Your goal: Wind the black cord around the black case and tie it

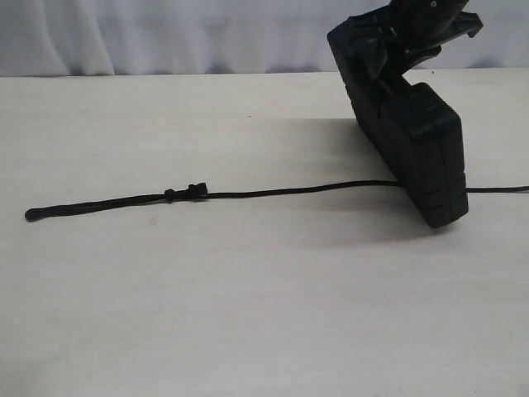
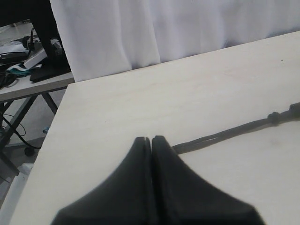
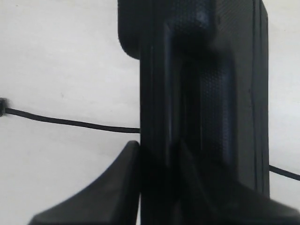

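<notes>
The black case is tipped up on its lower corner at the right of the table, and my right gripper is opening at its upper part. In the right wrist view both fingers are at the case. The black cord lies stretched across the table with a knotted lump toward its left end. It runs under the case and comes out at the right. My left gripper is shut and empty, hovering near the cord's left part. It does not show in the exterior view.
A white curtain hangs behind the pale table. In the left wrist view the table's edge drops off beside a second table with clutter.
</notes>
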`<control>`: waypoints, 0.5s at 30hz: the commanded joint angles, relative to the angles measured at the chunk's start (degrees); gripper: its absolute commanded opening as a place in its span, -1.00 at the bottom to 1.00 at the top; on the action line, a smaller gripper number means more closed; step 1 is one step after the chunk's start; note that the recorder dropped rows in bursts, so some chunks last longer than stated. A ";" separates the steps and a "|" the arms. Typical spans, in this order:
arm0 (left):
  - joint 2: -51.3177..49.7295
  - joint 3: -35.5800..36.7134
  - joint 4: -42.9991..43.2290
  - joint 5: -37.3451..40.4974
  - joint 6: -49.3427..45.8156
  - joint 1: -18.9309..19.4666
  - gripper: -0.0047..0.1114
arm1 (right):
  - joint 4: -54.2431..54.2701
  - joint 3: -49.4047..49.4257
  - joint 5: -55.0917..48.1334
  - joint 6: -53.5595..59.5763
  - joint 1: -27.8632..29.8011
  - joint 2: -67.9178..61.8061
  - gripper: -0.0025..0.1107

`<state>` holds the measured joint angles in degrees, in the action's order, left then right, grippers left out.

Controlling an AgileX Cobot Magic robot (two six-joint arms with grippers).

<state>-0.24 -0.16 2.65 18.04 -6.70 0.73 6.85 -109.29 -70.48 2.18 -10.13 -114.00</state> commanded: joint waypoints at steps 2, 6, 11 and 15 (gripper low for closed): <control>0.24 0.16 -0.11 -0.36 0.00 -0.01 -0.92 | 5.75 -0.33 2.21 1.64 0.07 2.30 -0.88; 0.24 0.16 -0.11 -0.36 0.00 -0.01 -0.92 | 6.12 -0.33 3.27 1.64 0.07 2.95 -0.88; 0.24 0.16 -0.11 -0.36 0.00 -0.01 -0.92 | 6.12 -0.33 4.75 1.64 0.07 4.76 -0.88; 0.24 0.16 -0.11 -0.36 0.00 -0.01 -0.92 | 7.59 0.15 4.79 2.13 0.07 5.16 -0.88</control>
<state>-0.24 -0.16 2.65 18.04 -6.70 0.73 12.54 -109.17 -68.78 2.87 -10.13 -111.05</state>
